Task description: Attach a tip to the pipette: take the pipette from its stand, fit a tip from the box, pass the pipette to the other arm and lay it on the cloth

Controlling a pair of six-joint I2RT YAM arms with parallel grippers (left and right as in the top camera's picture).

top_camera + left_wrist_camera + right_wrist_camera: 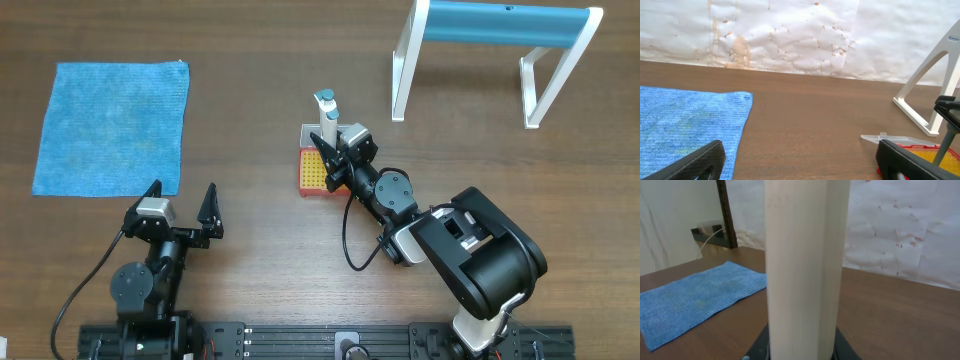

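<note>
Right gripper (333, 148) grips pipette (326, 104) over wooden table (260, 60), wall (890, 230) behind.

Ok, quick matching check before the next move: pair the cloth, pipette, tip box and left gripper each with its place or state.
Things:
1. cloth
2. pipette
3. tip box
4. left gripper

Place or state:
A. upright, clamped in the right gripper
B. open, over bare table
C. lying flat at the table's left side
D. mid-table, red base with yellow rack

Pairs: 1-C, 2-A, 3-D, 4-B
</note>
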